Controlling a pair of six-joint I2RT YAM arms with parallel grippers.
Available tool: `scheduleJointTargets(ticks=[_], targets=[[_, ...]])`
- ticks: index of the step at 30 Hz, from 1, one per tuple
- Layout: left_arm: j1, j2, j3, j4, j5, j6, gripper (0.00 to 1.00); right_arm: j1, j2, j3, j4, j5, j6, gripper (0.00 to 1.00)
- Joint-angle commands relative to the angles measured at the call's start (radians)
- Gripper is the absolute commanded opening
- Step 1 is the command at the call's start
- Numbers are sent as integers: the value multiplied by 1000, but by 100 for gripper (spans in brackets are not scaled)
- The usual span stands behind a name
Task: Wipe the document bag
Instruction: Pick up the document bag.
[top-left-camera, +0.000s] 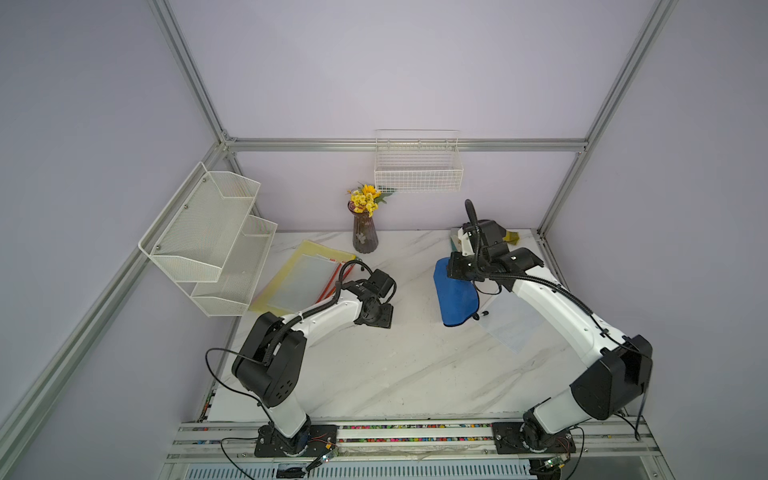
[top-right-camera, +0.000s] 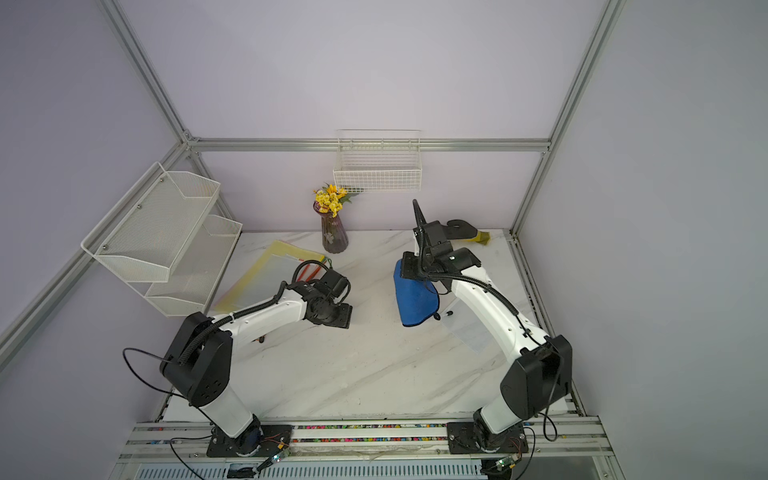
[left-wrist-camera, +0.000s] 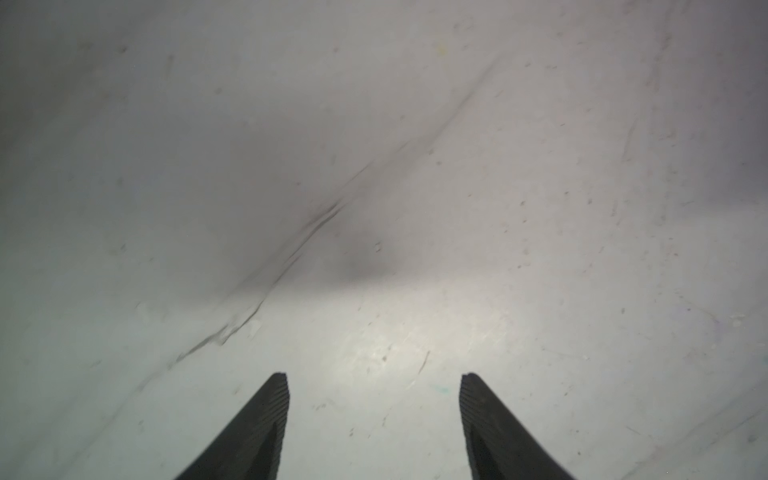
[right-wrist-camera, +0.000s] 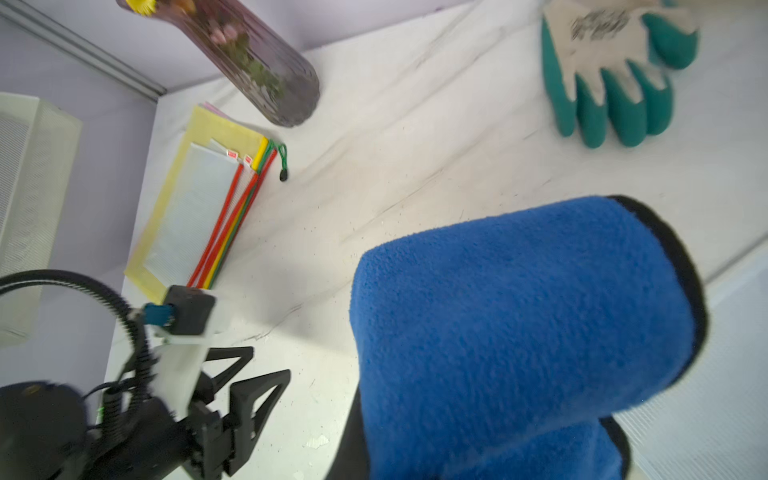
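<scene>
**Left jaws apart over bare marble, right clamped on the cloth**

My left gripper (left-wrist-camera: 374, 376) points straight down at the marble table (top-left-camera: 395, 365), nearer my bases than the vase (top-left-camera: 365, 235). Its two ribbed fingers (left-wrist-camera: 266, 419) stand well apart, with nothing between them and nothing touching them. Only bare tabletop shows below.

My right gripper (top-left-camera: 455, 268) hangs to the right of the vase, closed on the blue cloth (top-left-camera: 455, 303). The cloth drapes down from it and hides its fingers in the right wrist view.

The document bag (top-left-camera: 513, 324), clear and ribbed, lies flat on the table to the right of the vase and nearer my bases. It sits just beside the cloth's lower edge, partly under my right arm. I cannot tell whether the cloth touches it.

A stack of yellow bags (top-left-camera: 299, 278) lies left of the vase.
</scene>
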Motion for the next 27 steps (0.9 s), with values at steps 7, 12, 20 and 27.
scheduleJointTargets(ticks=[7, 12, 20, 27], targets=[[254, -165, -80, -140, -246, -109, 68, 100, 216, -54, 125, -153, -13, 0], [347, -105, -12, -127, -306, -39, 71, 124, 324, -36, 146, -179, -28, 0], [453, 51, 93, -145, -337, 52, 71, 148, 472, -17, 84, -179, -101, 0], [473, 161, 152, -96, -351, 93, 68, 148, 499, -69, 104, -185, -104, 0]])
